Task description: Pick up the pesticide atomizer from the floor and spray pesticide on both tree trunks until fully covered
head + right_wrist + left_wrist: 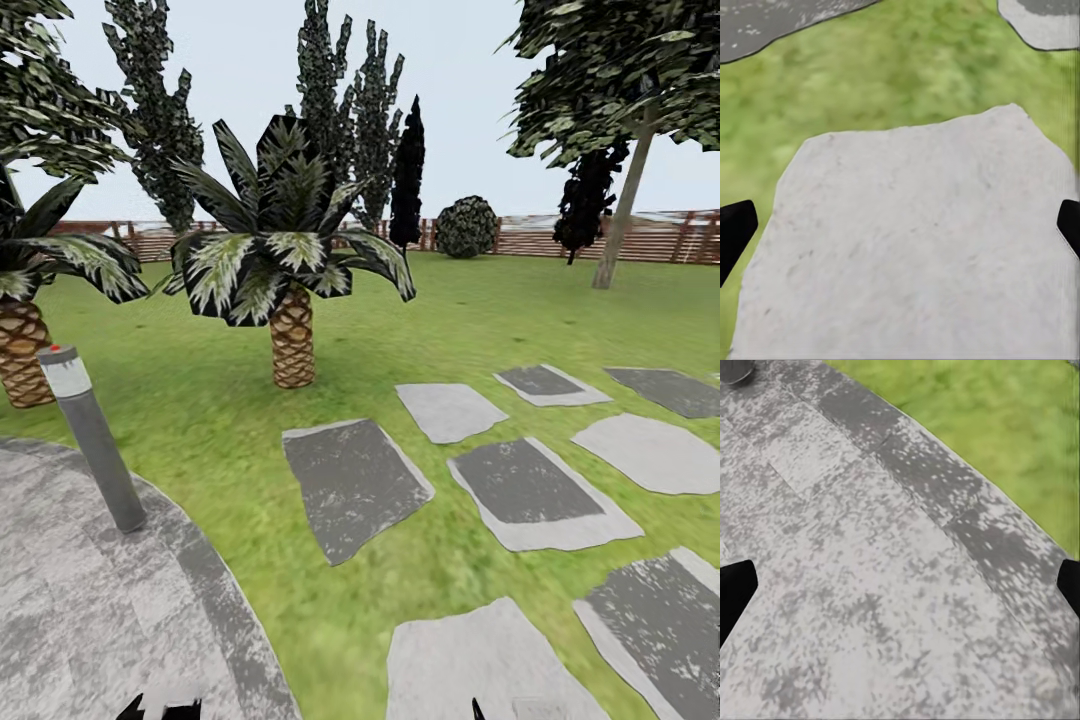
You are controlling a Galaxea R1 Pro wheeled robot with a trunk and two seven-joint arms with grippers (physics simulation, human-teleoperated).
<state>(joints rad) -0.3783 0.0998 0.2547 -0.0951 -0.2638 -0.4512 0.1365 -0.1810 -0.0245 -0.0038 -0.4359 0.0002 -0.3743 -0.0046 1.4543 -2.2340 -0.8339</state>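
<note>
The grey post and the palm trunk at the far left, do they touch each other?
Apart. In the head view the grey post stands on the paving edge, while the palm trunk rises from grass behind it; grass shows between their bases.

Green grass lawn (470, 300) running back to a brown slatted fence (640, 238). Flat grey stepping stones (352, 484) set into the grass, well apart from one another, some dark and mottled, some pale. One pale stone (907, 247) with grass around its edge. Curved paving of speckled grey stone (90, 610) bordering the lawn, darker along its rim (945, 487). Grey bollard light (92, 438) standing tilted at the paving's edge. Squat palm (292, 345) rooted in the grass.
</note>
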